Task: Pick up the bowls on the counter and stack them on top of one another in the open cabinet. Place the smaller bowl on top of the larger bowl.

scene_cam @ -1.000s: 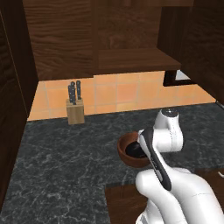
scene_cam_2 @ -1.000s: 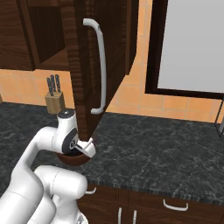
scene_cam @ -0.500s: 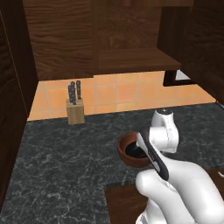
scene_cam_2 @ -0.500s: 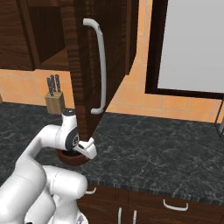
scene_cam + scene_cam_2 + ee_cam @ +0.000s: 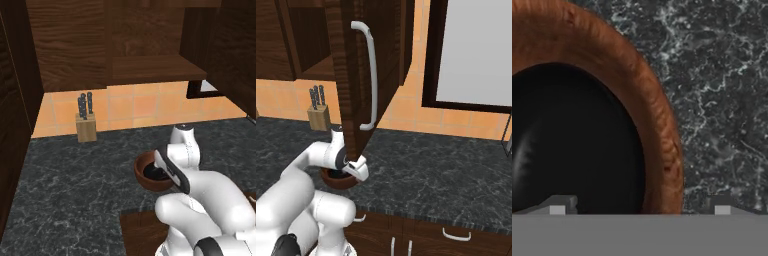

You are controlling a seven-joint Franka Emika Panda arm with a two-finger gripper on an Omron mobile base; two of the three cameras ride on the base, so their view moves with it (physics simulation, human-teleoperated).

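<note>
Showing two bowls (image 5: 152, 172) — nested — one counter (image 5: 75, 190)

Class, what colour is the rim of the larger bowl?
Reddish-brown wood on the larger bowl, clearest in the hand view.

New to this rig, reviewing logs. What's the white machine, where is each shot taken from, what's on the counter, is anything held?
It is a rendered kitchen. The white machine is a robot arm on a driving base. Two pictures come from cameras on that base, behind the arm to its left and right. The third looks along the gripper from the hand.

On the dark marbled counter sit a knife block and a reddish-brown wooden bowl whose inside looks black. The hand view shows the open gripper straddling its rim. Nothing is held. Above hangs the open cabinet.
</note>
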